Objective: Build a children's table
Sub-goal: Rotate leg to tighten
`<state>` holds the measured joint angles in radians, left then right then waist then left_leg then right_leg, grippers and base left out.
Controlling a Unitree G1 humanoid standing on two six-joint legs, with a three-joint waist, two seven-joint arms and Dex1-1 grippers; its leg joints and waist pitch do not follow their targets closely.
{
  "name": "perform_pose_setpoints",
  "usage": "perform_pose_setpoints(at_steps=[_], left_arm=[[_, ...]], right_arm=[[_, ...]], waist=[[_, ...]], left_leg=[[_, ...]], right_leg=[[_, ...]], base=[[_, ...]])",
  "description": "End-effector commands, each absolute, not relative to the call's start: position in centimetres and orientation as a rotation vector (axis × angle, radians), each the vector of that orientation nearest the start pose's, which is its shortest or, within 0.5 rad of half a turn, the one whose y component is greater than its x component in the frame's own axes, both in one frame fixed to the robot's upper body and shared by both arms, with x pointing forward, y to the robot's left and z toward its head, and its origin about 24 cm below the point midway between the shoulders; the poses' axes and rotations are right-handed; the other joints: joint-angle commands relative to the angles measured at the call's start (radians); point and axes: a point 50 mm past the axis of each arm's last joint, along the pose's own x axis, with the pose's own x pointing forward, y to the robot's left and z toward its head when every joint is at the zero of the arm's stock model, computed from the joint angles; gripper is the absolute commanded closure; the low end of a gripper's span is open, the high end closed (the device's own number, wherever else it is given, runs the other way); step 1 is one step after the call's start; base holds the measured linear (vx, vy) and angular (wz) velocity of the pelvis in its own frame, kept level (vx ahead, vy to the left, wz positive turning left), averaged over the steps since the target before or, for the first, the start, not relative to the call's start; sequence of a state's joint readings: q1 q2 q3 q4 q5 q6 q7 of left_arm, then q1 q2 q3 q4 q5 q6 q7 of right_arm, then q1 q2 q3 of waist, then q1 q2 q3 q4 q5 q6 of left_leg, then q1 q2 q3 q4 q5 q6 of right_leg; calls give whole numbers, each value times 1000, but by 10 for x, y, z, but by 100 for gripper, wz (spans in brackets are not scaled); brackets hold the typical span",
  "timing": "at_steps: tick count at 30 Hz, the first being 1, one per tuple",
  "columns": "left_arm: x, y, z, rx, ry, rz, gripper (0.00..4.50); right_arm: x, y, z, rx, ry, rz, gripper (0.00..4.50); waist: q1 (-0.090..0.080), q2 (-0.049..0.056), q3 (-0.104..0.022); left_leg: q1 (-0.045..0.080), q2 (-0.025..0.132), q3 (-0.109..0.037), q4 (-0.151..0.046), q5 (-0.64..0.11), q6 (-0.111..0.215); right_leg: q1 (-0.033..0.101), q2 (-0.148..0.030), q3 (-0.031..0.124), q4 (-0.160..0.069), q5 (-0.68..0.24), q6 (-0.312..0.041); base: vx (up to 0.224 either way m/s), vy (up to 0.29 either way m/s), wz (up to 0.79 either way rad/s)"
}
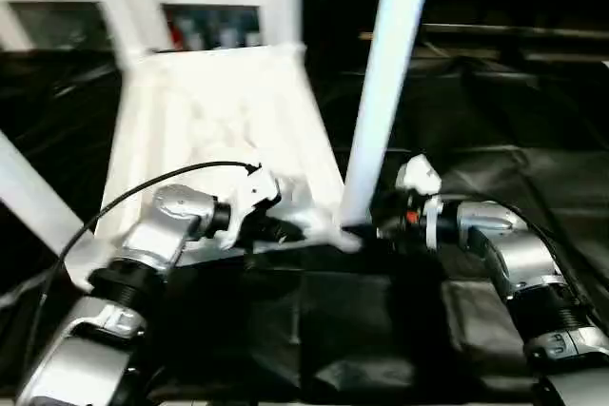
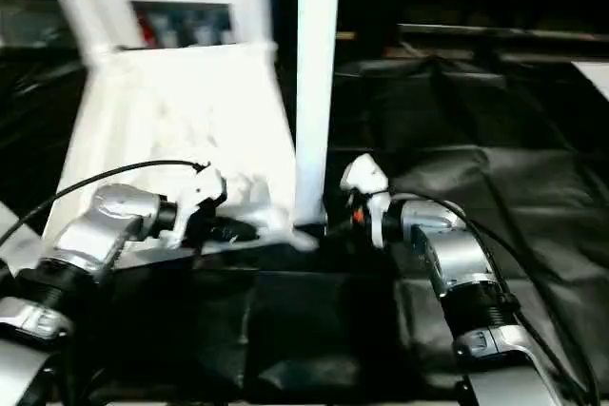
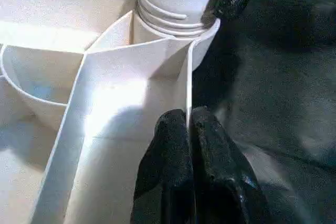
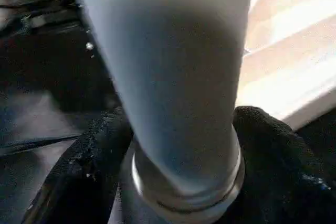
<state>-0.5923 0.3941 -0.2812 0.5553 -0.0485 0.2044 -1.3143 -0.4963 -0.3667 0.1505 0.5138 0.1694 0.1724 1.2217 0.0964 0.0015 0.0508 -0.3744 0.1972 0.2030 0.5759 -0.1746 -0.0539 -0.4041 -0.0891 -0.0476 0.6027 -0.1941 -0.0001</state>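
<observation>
From the head views, the upturned white table top (image 1: 214, 130) is lying ribbed side up on a surface draped in black sheeting (image 1: 533, 187), with the left hand (image 1: 276, 228) pinching its near edge and the right hand (image 1: 385, 225) reaching in from the other side around the foot of an upright leg (image 1: 385, 92) standing in the corner between the two hands. Other legs are rising at the far corners, and a white cabinet with glass doors (image 1: 209, 26) is standing beyond the top. In the left wrist view, the black fingers (image 3: 173, 166) are closing tightly on a thin rim wall of the top, and just ahead of them the leg's threaded end (image 3: 170, 17) is sitting in the round corner socket (image 3: 202, 45). In the right wrist view, the fingers (image 4: 89, 166) are standing fairly wide, cupping the tube on both sides just above its collar. Judging from this, the leg is being seated; it is probably best kept upright while the left hand is steadying the top, since a tilted thread could bind.
</observation>
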Motion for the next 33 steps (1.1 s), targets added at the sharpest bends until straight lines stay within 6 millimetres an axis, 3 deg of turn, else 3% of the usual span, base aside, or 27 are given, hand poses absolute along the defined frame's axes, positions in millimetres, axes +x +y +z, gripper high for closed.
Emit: perform_pose_setpoints(at_steps=[1,6,12,14,16,17,18,19,21,24,29,33], left_arm=[[306,135,55,260,522,-1466,450],[305,131,54,245,514,-1470,450],[307,125,50,255,498,-1419,450],[313,122,48,270,479,-1342,450],[322,114,47,271,454,-1236,450],[323,111,47,272,446,-1219,450],[327,105,47,274,429,-1183,450],[328,103,47,273,424,-1168,450],[333,90,45,265,413,-1099,450],[337,73,45,243,410,-1026,450],[336,46,44,244,399,-988,450],[334,49,44,259,391,-1027,450]], right_arm=[[304,-154,54,-69,360,1293,118],[299,-149,51,-41,372,1330,181],[293,-145,41,-36,403,1300,206],[296,-143,34,-37,413,1201,209],[309,-141,22,-30,422,943,212],[311,-141,20,-18,428,891,214],[315,-140,18,6,431,814,218],[316,-140,18,13,430,789,222],[321,-137,12,51,443,635,225],[326,-131,4,61,470,482,233],[331,-96,3,109,458,379,238],[332,-78,14,71,381,558,238]], waist=[[1,-9,-67],[2,-11,-62],[1,-6,-62],[-1,-4,-60],[-11,9,-53],[-20,2,-50],[-26,0,-51],[-30,0,-50],[-44,-4,-47],[-53,-6,-47],[-65,-11,-50],[-66,-11,-52]], left_leg=[[22,40,-9,-55,-152,80],[20,39,-11,-58,-188,48],[20,37,-13,-58,-193,37],[20,37,-14,-60,-214,30],[25,34,-16,-66,-276,-6],[31,30,-20,-69,-336,-32],[28,29,-28,-72,-354,-43],[25,29,-29,-75,-362,-44],[35,27,-33,-73,-415,-48],[29,23,-39,-74,-421,-39],[25,26,-42,-80,-418,-31],[25,26,-42,-84,-446,-24]], right_leg=[[46,-50,33,-48,-50,-290],[45,-55,36,-56,-123,-264],[44,-52,36,-57,-126,-250],[42,-51,36,-60,-150,-247],[36,-52,38,-71,-231,-230],[34,-55,36,-83,-337,-207],[41,-58,34,-86,-410,-175],[40,-57,34,-90,-433,-161],[25,-55,33,-103,-505,-134],[27,-57,27,-111,-563,-104],[26,-57,24,-112,-512,-114],[27,-56,25,-114,-465,-118]], base=[[0,0,0],[0,0,0],[0,0,0],[0,0,0],[0,0,0],[0,0,0],[-56,6,-5],[-53,11,-7],[-27,6,-4],[0,0,0],[0,0,0],[0,0,0]])
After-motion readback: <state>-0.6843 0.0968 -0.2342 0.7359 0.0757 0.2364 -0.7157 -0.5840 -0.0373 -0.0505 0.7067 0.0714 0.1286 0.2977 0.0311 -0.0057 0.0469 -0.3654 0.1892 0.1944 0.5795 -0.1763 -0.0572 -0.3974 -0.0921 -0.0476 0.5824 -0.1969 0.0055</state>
